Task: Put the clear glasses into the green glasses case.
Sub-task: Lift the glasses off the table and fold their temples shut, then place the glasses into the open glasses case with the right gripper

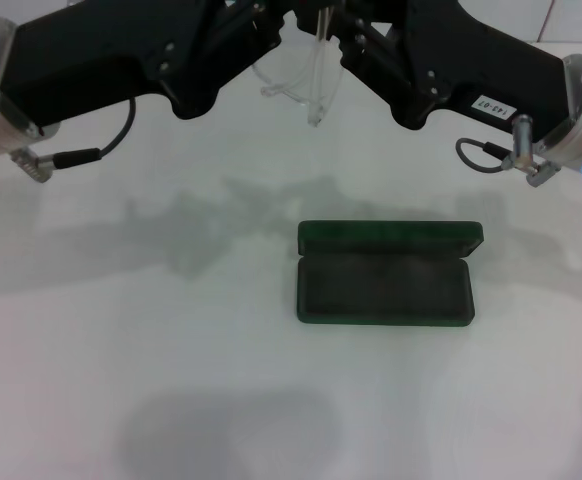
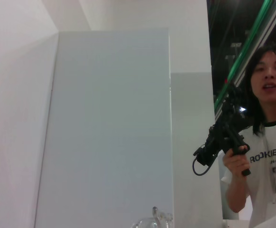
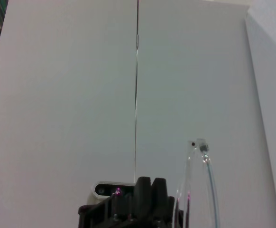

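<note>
Both arms are raised at the far edge of the head view, w/ the left end effector and right end effector meeting above the white desk; the clear glasses hang between them in mid-air, lens down and arms pointing up, with the fingers of the left end effector nearly closed, but finger state of the right end effector cannot be told since its tips are cut off by the frame edge. The green glasses case lies open on the desk approx. centre-right, well below and apart from the glasses, dark lining up, lid tilted toward the far side. Right wrist view shows the glasses' thin clear arms rising beside the black end-effector body.
</note>
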`<control>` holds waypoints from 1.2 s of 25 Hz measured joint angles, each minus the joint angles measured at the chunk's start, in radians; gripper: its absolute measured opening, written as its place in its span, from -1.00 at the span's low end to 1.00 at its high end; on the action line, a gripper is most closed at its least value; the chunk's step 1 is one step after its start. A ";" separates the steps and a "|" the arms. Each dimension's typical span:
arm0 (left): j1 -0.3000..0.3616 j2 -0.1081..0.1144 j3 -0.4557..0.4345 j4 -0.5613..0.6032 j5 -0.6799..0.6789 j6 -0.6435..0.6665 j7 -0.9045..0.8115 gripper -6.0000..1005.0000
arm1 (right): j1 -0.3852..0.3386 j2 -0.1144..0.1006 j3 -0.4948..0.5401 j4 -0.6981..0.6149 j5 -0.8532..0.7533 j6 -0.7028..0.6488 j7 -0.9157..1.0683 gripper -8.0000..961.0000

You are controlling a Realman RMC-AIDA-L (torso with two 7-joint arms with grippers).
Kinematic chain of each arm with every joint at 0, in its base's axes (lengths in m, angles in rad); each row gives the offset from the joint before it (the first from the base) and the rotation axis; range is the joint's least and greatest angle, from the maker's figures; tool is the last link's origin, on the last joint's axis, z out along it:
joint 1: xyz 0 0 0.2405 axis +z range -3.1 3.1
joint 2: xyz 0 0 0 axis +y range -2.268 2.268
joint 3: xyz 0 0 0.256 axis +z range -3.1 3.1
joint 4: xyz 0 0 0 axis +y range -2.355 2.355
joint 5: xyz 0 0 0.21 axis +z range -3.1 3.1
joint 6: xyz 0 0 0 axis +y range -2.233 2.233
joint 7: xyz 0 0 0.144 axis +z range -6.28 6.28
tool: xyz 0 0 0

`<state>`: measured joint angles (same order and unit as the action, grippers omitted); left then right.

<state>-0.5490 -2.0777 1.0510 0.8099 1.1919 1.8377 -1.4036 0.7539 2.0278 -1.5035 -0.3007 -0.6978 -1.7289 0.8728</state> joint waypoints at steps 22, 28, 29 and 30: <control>0.001 0.004 0.000 -0.015 -0.004 0.057 0.018 -0.81 | -0.011 -0.002 0.004 -0.010 0.002 -0.003 0.000 -0.72; 0.051 0.028 0.002 -0.015 -0.084 0.192 0.069 -0.81 | -0.047 -0.012 0.067 -0.042 0.002 -0.018 0.001 -0.72; 0.063 0.032 0.001 -0.017 -0.098 0.192 0.067 -0.81 | -0.058 -0.014 0.078 -0.057 -0.001 -0.019 0.002 -0.72; 0.073 0.038 0.001 -0.020 -0.107 0.192 0.066 -0.81 | -0.069 -0.017 0.086 -0.075 -0.002 -0.020 0.005 -0.72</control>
<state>-0.4761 -2.0401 1.0521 0.7899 1.0847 2.0297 -1.3377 0.6854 2.0106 -1.4173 -0.3756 -0.6995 -1.7489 0.8777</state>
